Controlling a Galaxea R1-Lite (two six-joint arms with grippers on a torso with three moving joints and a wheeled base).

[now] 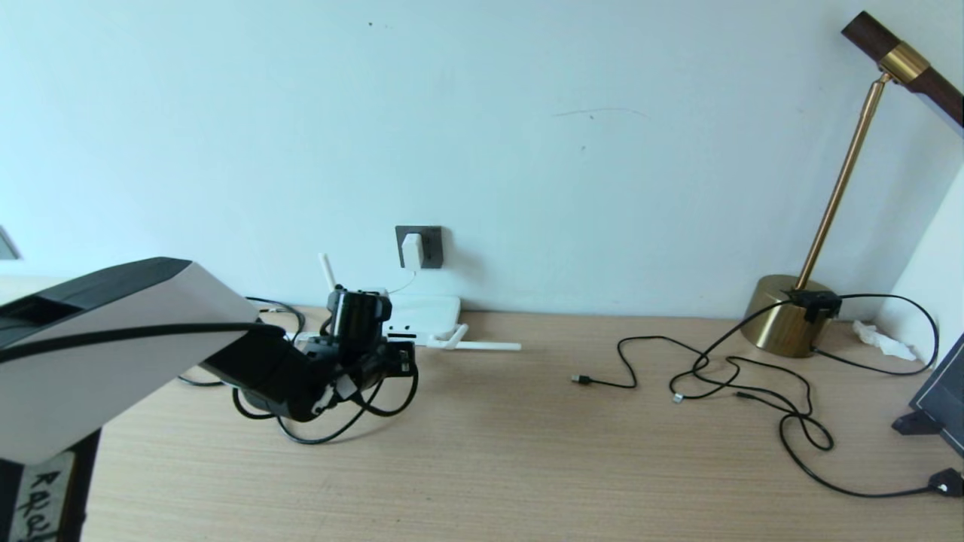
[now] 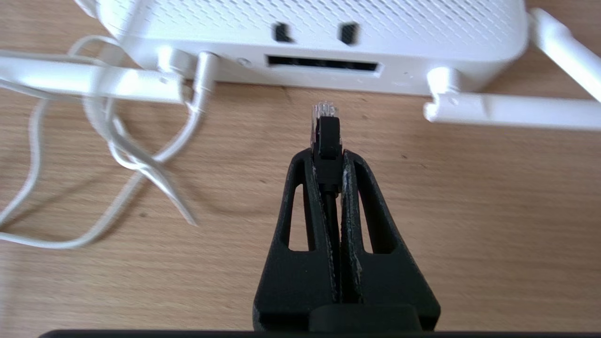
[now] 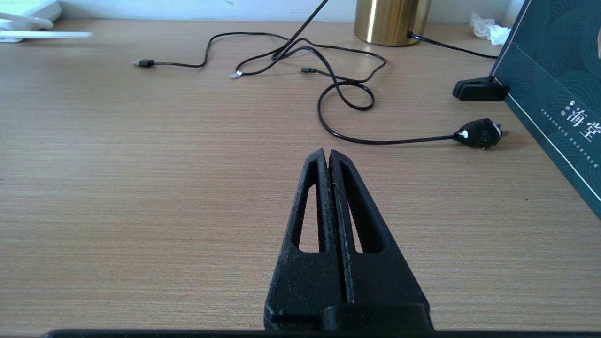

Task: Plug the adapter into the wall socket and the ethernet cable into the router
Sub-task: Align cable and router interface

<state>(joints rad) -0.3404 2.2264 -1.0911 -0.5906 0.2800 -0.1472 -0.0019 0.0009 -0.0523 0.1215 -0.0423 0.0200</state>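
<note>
- Holding the ethernet cable [image 2: 327,136] by its black boot, left gripper [image 2: 327,157] clamped tight on it, clear-tipped plug poking out ahead of the fingertips and aimed at the router [image 2: 328,28].
- Hovering just short of the router's front edge, plug tip near the long dark port slot [image 2: 322,63] but apart from it, not yet inserted.
- Looks lined up roughly with the middle of the slot; which single port inside it cannot be told.
- Best done by keeping the plug level and square to the slot, easing straight in, no twisting, since a tilted plug would likely catch on the slot's rim and shove the light router back.
- Worth minding the white cord [image 2: 117,155] looped on the table [image 2: 469,211] beside the path, and the antennas [image 2: 507,110] lying flat on either side; neither crosses the plug's line at present.
- Showing in the head view: adapter [image 1: 412,251], a small white cube, already seated in the dark-grey wall socket [image 1: 431,245] above the router, thin white cord hanging down from it.
- Router: flat white box with a perforated top, pushed close to the wall.
- Right gripper [image 3: 327,155] parked off to the side above bare table, fingers pressed together on nothing.
- Thin black USB-type cables [image 3: 328,89] and a brass lamp base [image 3: 389,21] lying well apart from the work, no part of this step.
</note>
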